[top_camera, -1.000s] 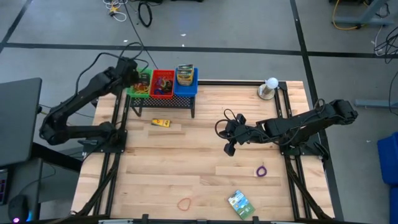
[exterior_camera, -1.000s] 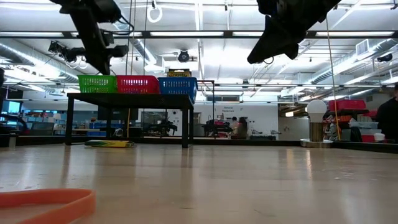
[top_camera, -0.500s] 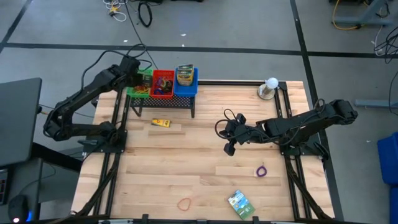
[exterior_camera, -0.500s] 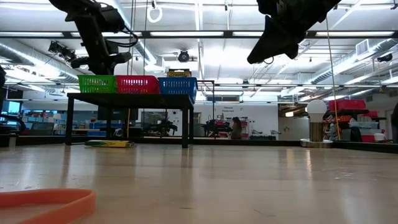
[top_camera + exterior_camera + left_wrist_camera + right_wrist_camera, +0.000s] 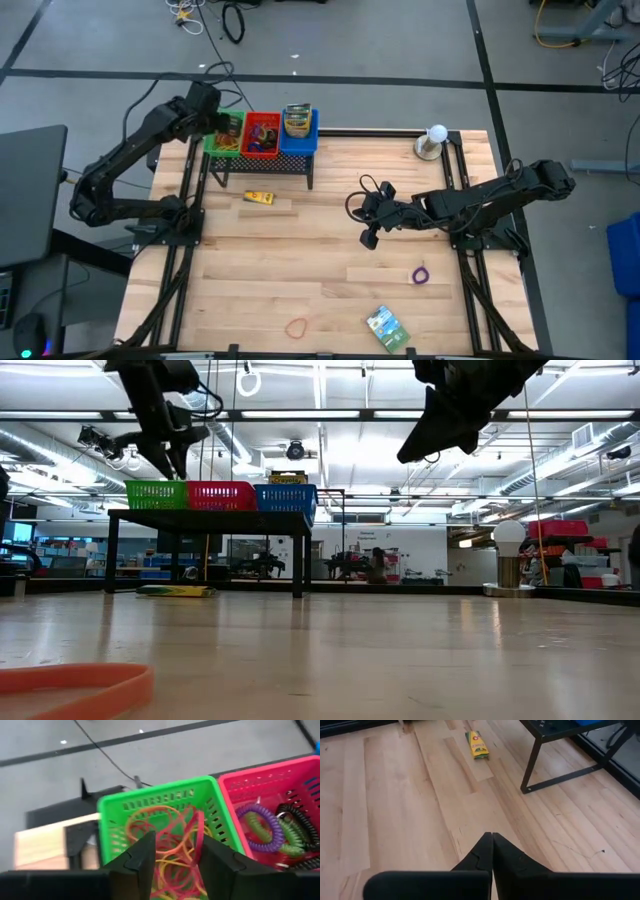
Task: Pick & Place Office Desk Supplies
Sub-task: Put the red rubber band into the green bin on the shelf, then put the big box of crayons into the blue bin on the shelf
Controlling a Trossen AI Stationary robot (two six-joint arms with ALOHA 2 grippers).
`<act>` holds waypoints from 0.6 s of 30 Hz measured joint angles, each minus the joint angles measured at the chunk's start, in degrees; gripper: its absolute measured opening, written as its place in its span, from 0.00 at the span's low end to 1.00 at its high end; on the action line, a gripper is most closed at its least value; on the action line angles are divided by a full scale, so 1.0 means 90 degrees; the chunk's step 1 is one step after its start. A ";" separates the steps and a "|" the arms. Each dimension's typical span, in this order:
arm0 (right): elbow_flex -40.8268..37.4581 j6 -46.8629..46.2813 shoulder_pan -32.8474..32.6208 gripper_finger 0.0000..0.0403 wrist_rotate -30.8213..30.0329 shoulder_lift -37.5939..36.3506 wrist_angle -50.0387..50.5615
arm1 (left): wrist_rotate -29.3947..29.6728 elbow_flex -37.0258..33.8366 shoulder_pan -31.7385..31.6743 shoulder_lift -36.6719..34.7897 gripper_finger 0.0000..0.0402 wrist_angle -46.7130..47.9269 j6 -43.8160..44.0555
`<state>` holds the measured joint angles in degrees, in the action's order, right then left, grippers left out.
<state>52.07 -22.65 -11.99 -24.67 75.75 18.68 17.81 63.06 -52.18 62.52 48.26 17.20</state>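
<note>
My left gripper [image 5: 177, 840] hangs open above the green basket [image 5: 112, 820] on the black rack [image 5: 262, 160], at the table's far left. The basket holds a tangle of red, orange and yellow rubber bands [image 5: 175, 865]. One red band [image 5: 199, 822] stands up between the fingers. My right gripper [image 5: 492, 836] is shut and empty, held above mid-table [image 5: 368, 238]. Flat on the wood lie a yellow crayon box [image 5: 259, 198], a purple band [image 5: 420, 274], an orange band [image 5: 296, 327] and a green packet [image 5: 386, 327]. My left gripper comes at the green basket slanting down from above. The red band's raised loop [image 5: 201, 827] runs close along the inner side of one finger [image 5: 212, 852]; whether it touches that finger, I cannot tell.
A red basket [image 5: 262, 135] with coiled cords and a blue basket [image 5: 298, 128] sit beside the green one on the rack. A white ball on a round base [image 5: 434, 140] stands at the far right corner. Mostly bare wood lies between the rack and the near edge.
My left gripper has opened over the green basket, staying almost in place but rolling. My right arm has kept still.
</note>
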 joint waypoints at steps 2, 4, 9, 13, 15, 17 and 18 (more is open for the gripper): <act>0.0000 0.0014 0.0000 0.01 0.0000 0.0000 0.0000 | 0.0203 0.0219 0.0000 0.0000 0.37 0.0262 -0.0138; 0.0000 0.0075 0.0000 0.01 -0.0004 0.0000 0.0000 | 0.0399 0.0395 0.0000 0.0000 0.38 0.0432 -0.0360; 0.0000 0.0121 0.0000 0.01 -0.0018 0.0000 -0.0002 | 0.0323 0.0610 0.0000 0.0000 0.35 0.0539 -0.1124; 0.0000 0.0120 0.0000 0.01 -0.0019 0.0000 0.0000 | 0.0095 0.0616 0.0005 0.0000 0.28 0.0601 -0.1154; 0.0000 0.0117 0.0000 0.01 -0.0019 0.0000 0.0000 | -0.0123 0.0601 0.0005 0.0000 0.23 0.0607 -0.1132; 0.0000 0.0111 0.0000 0.01 -0.0017 0.0000 0.0000 | -0.0294 0.0601 0.0007 -0.0003 0.16 0.0632 -0.1126; 0.0000 0.0100 0.0000 0.01 -0.0017 0.0000 0.0000 | -0.0347 0.0601 0.0009 -0.0022 0.13 0.0630 -0.1128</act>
<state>52.07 -21.76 -11.99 -24.82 75.75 18.68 14.69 68.47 -52.10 62.33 53.93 7.05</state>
